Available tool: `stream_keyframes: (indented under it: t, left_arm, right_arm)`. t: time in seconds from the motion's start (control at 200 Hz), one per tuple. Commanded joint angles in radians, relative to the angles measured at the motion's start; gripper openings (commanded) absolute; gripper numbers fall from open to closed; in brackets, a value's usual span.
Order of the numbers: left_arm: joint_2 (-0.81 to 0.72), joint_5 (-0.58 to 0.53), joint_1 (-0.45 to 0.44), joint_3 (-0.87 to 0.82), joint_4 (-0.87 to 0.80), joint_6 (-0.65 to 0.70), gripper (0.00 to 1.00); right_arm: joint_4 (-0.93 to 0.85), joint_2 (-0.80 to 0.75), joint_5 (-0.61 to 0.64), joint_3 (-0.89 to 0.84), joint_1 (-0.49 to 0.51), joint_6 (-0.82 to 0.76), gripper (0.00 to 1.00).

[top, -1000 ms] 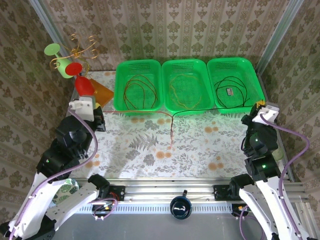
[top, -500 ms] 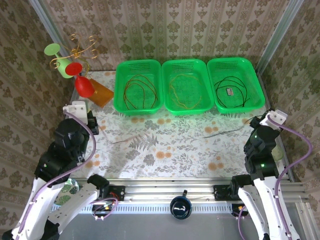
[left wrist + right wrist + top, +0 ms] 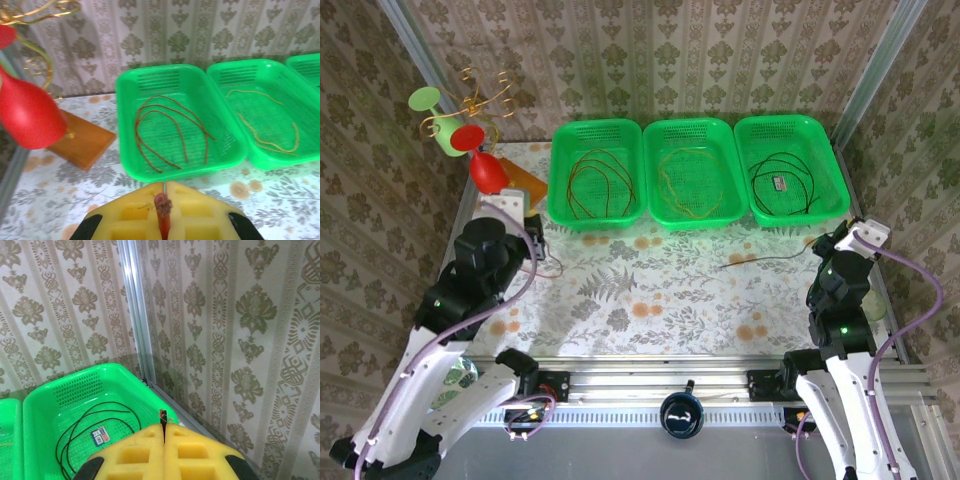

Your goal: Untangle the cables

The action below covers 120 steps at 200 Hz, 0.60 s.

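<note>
Here, my left gripper [image 3: 164, 187] pinches a red cable [image 3: 162, 207], its run hidden; my right gripper [image 3: 164, 430] pinches a strand [image 3: 162, 415], colour indistinct.

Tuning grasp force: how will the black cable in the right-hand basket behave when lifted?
Likely floppy: the black cable lies in loose loops in the right-hand green basket, so it should sag from a single pinch. Probably light, being so thin. It might snag on the mesh.
</note>
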Motion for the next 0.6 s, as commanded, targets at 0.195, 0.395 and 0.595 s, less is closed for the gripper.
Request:
stream_keyframes:
  t: [0.195, 0.395, 0.595]
  left_arm:
    - [0.129, 0.186, 0.001, 0.196, 0.223, -0.005, 0.00]
    - [0.301, 0.244, 0.001, 0.395, 0.265, 0.059, 0.00]
    - [0.479, 0.259, 0.003, 0.610, 0.325, 0.126, 0.00]
  right_arm:
    - [-0.038, -0.026, -0.113, 0.045, -0.004, 0.056, 0.00]
    - [-0.058, -0.030, -0.151, 0.050, -0.004, 0.103, 0.00]
    - [-0.067, -0.036, -0.159, 0.067, -0.004, 0.099, 0.00]
